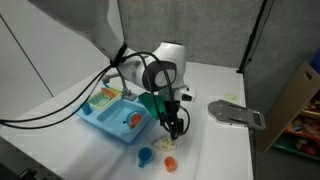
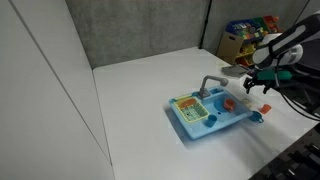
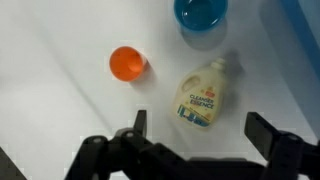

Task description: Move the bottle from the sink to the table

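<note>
The bottle [image 3: 203,95], pale yellow with a white label, lies flat on the white table [image 3: 60,100], outside the sink. My gripper [image 3: 200,128] is open and empty just above it, one finger on each side, not touching. In an exterior view the gripper [image 1: 173,128] hangs over the table beside the light blue sink [image 1: 108,118], with the bottle [image 1: 165,145] below it. In an exterior view the gripper [image 2: 262,88] is at the sink's [image 2: 205,118] right end.
A small blue cup [image 3: 200,12] and an orange round item [image 3: 127,63] stand on the table near the bottle. A red-orange item [image 1: 133,119] lies in the sink. A grey flat device [image 1: 237,113] lies further back. A shelf with goods [image 2: 245,35] stands past the table.
</note>
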`<state>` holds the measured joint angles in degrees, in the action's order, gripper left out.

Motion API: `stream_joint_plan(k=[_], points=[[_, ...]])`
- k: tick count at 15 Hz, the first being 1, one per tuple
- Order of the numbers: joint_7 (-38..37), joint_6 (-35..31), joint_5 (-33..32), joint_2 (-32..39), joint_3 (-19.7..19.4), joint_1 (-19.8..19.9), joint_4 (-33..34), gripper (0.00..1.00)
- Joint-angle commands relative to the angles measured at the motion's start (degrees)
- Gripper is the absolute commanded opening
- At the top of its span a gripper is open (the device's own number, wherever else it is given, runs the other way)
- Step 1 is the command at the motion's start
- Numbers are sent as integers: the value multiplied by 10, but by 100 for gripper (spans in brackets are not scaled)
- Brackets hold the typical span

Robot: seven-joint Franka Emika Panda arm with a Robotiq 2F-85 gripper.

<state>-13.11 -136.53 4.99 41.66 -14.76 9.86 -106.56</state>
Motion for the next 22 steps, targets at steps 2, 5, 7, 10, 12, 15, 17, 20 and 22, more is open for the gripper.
stream_joint_plan(k=[2, 5, 7, 10, 12, 15, 17, 20, 22], points=[[-28, 31, -45, -70, -11, -37, -59, 100], [-23, 24, -73, -111, -7, -53, -101, 100], [-15, 20, -88, -141, -4, -58, -130, 100], [-8, 17, -105, -186, 0, -60, -171, 100], [0, 20, -112, -215, 4, -57, -194, 100], [22, 26, -113, -257, 12, -52, -221, 100], [36, 27, -108, -283, 19, -50, -234, 100], [56, 31, -104, -315, 29, -47, -248, 100], [77, 30, -98, -332, 37, -45, -256, 100]])
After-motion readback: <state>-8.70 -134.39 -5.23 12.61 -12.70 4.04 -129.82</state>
